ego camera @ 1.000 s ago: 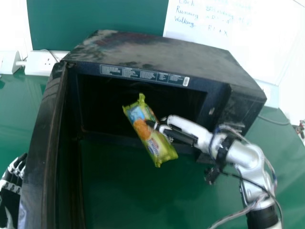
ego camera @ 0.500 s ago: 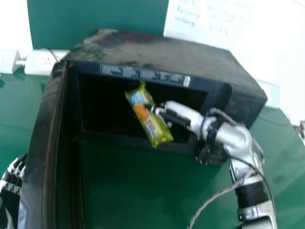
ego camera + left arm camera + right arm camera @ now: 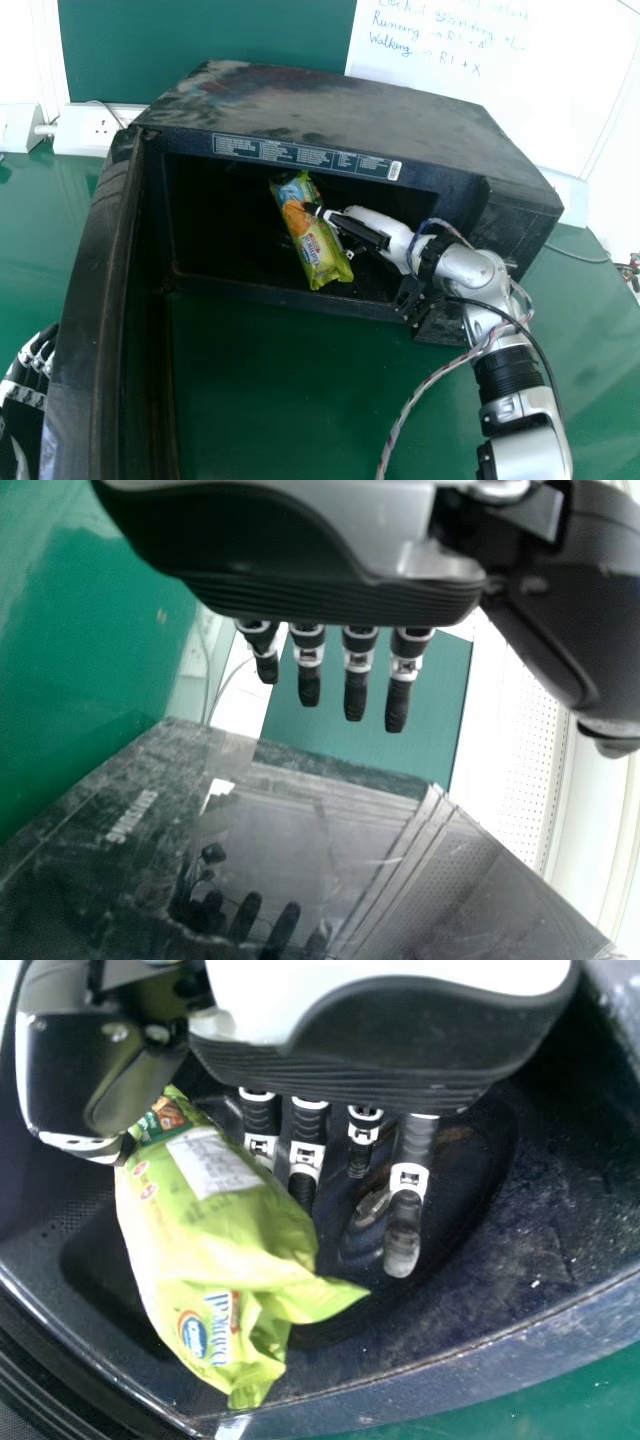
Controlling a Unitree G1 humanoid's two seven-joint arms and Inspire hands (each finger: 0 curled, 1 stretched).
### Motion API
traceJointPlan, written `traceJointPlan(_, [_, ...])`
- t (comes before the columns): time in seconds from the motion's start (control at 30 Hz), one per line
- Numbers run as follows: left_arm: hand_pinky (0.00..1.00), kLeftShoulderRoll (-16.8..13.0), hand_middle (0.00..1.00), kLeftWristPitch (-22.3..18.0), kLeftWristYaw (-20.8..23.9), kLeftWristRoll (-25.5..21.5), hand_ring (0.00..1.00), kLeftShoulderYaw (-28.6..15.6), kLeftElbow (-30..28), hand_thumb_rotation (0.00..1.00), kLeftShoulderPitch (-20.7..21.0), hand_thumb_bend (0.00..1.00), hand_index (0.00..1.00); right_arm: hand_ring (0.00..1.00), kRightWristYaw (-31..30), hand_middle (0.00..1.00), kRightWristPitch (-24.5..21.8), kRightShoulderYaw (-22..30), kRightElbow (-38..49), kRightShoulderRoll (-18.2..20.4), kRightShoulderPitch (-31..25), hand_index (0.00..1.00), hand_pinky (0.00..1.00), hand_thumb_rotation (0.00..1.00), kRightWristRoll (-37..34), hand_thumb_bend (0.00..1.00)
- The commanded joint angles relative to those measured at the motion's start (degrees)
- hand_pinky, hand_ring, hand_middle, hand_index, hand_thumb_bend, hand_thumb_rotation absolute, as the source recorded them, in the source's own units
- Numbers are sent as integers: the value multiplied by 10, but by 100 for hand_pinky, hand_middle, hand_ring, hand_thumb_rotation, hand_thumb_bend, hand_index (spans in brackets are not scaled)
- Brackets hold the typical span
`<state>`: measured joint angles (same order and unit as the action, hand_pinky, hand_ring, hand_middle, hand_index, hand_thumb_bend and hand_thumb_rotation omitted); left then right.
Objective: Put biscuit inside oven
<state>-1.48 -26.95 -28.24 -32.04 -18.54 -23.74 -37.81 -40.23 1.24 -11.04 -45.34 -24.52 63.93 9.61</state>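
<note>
While the right hand (image 3: pixel 360 233) clamps the biscuit packet (image 3: pixel 314 240) between thumb and fingers at the oven (image 3: pixel 330 105) opening, premature lowering may catch the packet's near end on the front sill (image 3: pixel 250 296) below the hand.

Biscuit packet (image 3: pixel 318 250) in right hand (image 3: pixel 362 232) — at oven mouth (image 3: pixel 260 294)

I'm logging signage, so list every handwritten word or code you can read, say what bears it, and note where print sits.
"Walking → R1 + X": whiteboard
"Running": whiteboard; its code's end is unclear
Top handwritten line: too unclear to quote fully
Print, not quoted: biscuit pack, label strip, oven door
</note>
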Motion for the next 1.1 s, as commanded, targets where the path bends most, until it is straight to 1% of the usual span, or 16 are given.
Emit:
traceJointPlan(0.0, [69,0,79,-8,-6,0,75,6,2,95,-7,71,85,45,18,49,14,4,-23,-3,20,57,24,0,8,50])
traceJointPlan(0.07, [75,0,84,-7,-8,-4,81,7,1,95,-8,73,88,43,29,52,24,2,-44,-1,26,57,24,0,16,50])
traceJointPlan(0.1, [76,0,84,-7,-8,-4,82,7,0,94,-8,74,88,43,31,52,25,3,-52,1,29,57,24,0,15,50])
traceJointPlan(0.17, [72,1,82,-9,-11,-6,78,7,4,92,-7,74,87,43,33,53,29,7,-68,4,34,57,25,0,14,50])
traceJointPlan(0.2, [72,2,82,-11,-12,-6,78,8,5,92,-6,75,88,43,38,53,35,5,-78,5,37,57,25,0,18,50])
traceJointPlan(0.33, [83,1,88,-13,-16,-6,87,10,3,94,-9,78,91,43,61,53,58,-5,-111,7,48,57,25,0,38,50])
traceJointPlan(0.43, [88,3,90,-18,-16,-1,90,13,0,93,-11,79,92,43,69,53,68,-4,-134,9,56,57,25,0,45,50])
traceJointPlan(0.47, [86,2,89,-19,-17,-3,88,15,0,94,-11,79,91,42,71,53,73,-6,-142,10,59,57,25,0,50,50])
traceJointPlan(0.5, [86,1,89,-20,-21,-9,88,16,1,96,-10,80,91,42,75,53,77,-8,-149,10,62,57,25,0,55,50])
traceJointPlan(0.6, [88,2,90,-22,-21,-9,90,18,0,96,-12,84,92,43,86,53,82,-5,-168,15,69,57,26,0,59,50])
traceJointPlan(0.7, [84,0,89,-30,-37,-18,88,21,6,96,-9,85,90,43,105,53,91,-8,-180,19,74,58,26,0,68,50])
traceJointPlan(0.83, [88,3,92,-46,-39,-5,91,18,14,95,-10,85,91,43,130,53,90,-13,-197,28,83,58,27,0,81,50])
traceJointPlan(0.97, [94,6,95,-46,-34,-6,95,23,9,92,-16,85,91,43,144,53,79,-8,-220,40,94,58,27,0,82,50])
traceJointPlan(1.03, [94,7,94,-54,-32,2,95,22,12,91,-16,86,91,43,150,53,74,-3,-235,45,102,57,26,0,77,50])
traceJointPlan(1.07, [94,5,94,-54,-35,-1,95,22,15,91,-15,86,91,42,156,53,72,-5,-241,47,106,57,26,0,81,50])
